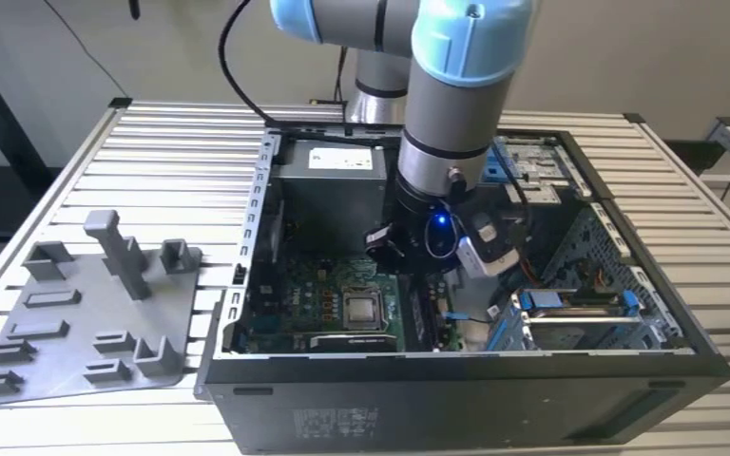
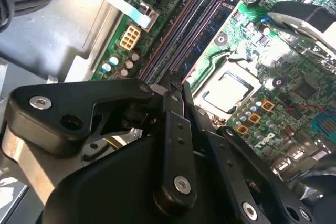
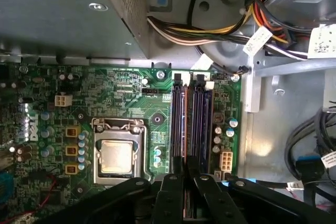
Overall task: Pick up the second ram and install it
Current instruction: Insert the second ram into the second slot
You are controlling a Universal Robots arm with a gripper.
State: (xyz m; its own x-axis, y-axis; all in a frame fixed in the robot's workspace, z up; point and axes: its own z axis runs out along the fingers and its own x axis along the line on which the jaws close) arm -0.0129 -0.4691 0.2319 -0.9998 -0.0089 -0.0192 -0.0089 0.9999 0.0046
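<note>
**A:** Where do you stand?

**B:** In the exterior view my arm reaches down into the open computer case [image 1: 467,366]; the gripper [image 1: 432,261] hangs over the motherboard [image 1: 327,294], towards the exterior view's right of it; the grey tray [image 1: 73,332] sits well apart on the worktop [image 1: 163,161].

**A:** And the second ram [image 3: 187,202]?

**B:** In the first wrist view the fingers [image 3: 169,195] are all but closed; a thin strip, which I take for the ram seen edge-on, seems pinched between them, just above the near end of the memory slots [image 3: 190,119]; the processor socket [image 3: 116,156] lies beside the slots, the cable bundle [image 3: 220,24] beyond their far end.

**A:** How does it handle?

**B:** Light, stiff and fragile, I judge; I grip the flat faces, never the contact edge.

**A:** Room?

**B:** In the second wrist view the slots [image 2: 184,30] run straight away from the fingertips [image 2: 172,90]; tight sideways; open only from above.
</note>
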